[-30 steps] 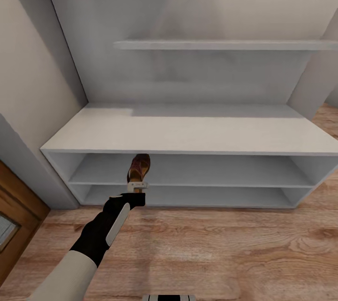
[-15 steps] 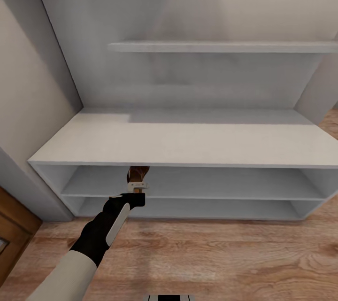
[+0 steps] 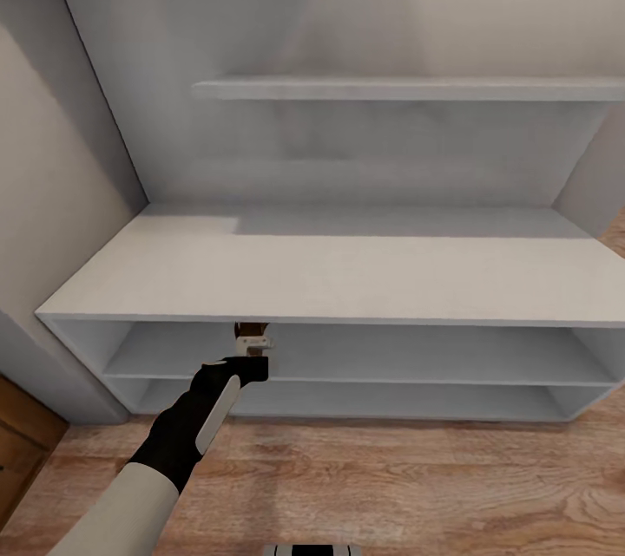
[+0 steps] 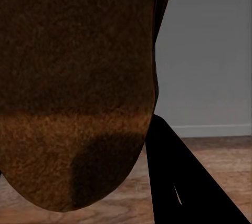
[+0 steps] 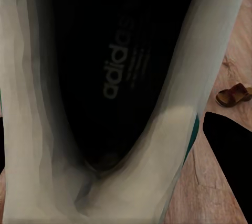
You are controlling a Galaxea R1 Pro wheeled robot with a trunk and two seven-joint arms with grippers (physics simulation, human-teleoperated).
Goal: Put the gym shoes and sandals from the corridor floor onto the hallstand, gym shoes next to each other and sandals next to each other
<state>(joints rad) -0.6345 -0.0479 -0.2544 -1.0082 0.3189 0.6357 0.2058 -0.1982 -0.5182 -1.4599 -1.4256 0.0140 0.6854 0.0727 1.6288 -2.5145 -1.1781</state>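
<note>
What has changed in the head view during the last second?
The camera has come closer to the hallstand, so its top now covers most of the sandal held in the left pincer. The arm keeps the same place in the picture and the grip is unchanged. The right pincer's gym shoe stays held.

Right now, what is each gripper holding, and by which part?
Left gripper: a sandal, apparently by one end. Right: a gym shoe, seen down its opening; grip point hidden.

uneven light, blurry close wrist views.
</note>
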